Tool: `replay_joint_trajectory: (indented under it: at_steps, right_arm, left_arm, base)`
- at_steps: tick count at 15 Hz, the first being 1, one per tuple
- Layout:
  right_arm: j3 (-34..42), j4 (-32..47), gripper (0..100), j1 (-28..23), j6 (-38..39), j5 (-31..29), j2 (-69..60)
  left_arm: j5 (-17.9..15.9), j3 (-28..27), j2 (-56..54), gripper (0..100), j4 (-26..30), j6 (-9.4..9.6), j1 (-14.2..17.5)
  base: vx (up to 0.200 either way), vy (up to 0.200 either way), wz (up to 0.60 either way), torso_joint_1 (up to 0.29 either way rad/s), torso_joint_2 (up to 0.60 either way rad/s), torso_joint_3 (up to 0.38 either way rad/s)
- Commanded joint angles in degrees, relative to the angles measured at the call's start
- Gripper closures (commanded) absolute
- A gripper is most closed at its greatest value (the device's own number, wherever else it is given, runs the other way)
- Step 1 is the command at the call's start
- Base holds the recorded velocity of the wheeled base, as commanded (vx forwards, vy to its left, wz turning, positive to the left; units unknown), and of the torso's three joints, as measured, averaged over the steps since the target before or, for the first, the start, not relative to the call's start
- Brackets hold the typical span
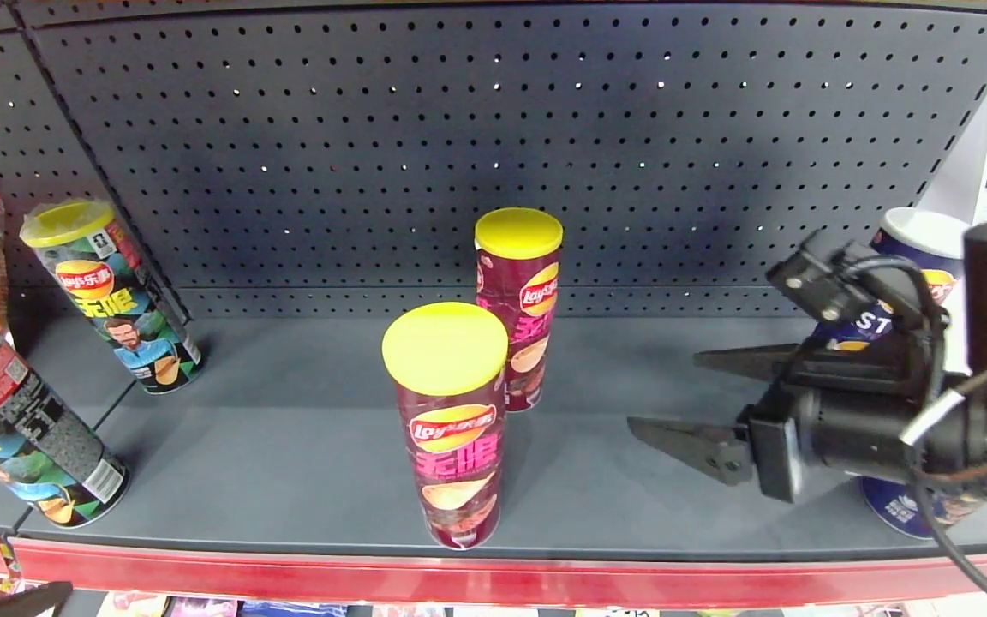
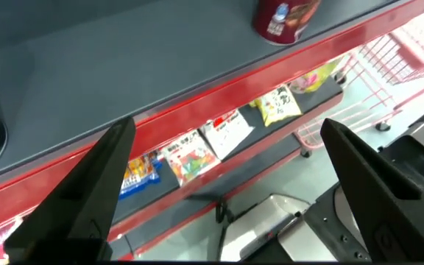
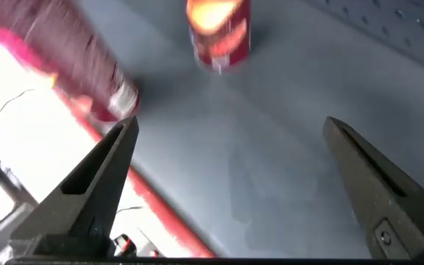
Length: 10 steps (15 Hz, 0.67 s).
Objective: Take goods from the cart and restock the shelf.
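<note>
Two maroon chip cans with yellow lids stand upright on the grey shelf (image 1: 288,446): one near the front edge (image 1: 451,428), the other behind it (image 1: 517,300). My right gripper (image 1: 665,390) hovers open over the shelf to the right of them, holding nothing. In the right wrist view the right gripper (image 3: 230,125) points toward both cans, the front one (image 3: 87,66) and the rear one (image 3: 219,33). My left gripper (image 2: 227,126) is open and empty, below and in front of the shelf's red front edge (image 2: 197,103). A pink wire cart (image 2: 411,51) stands off to the side.
Green chip cans (image 1: 112,291) (image 1: 14,420) stand at the shelf's left. A blue can with a white lid (image 1: 922,248) stands behind my right arm, with another blue can base (image 1: 896,506) near the front. Snack bags (image 2: 219,140) fill the lower shelf. The perforated back panel (image 1: 493,154) closes the rear.
</note>
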Motion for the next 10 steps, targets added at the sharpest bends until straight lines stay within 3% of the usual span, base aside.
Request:
replay_joint_trajectory:
  at_steps: [1,5,8,10]
  right_arm:
    - [9.84,0.16,0,0.04,-0.25,-0.67,-14.99]
    - [22.49,0.42,0,-0.92,-0.43,-4.45,-34.06]
    - [25.04,2.18,0,-5.23,-0.34,-8.14,-43.29]
    - [24.95,7.81,0,-10.24,-0.08,-7.97,-50.06]
  left_arm:
    - [0.11,-0.05,5.81,0,-0.67,-0.01,0.51]
    - [1.08,-0.66,14.77,0,-4.89,0.34,1.13]
    - [1.7,-0.84,22.24,0,-11.22,0.52,1.83]
    - [2.14,-3.21,30.07,0,-13.59,0.52,1.83]
  base:
    - [0.0,0.0,0.0,0.0,0.0,0.0]
    - [0.0,0.0,0.0,0.0,0.0,0.0]
    - [0.0,0.0,0.0,0.0,0.0,0.0]
    - [0.0,0.0,0.0,0.0,0.0,0.0]
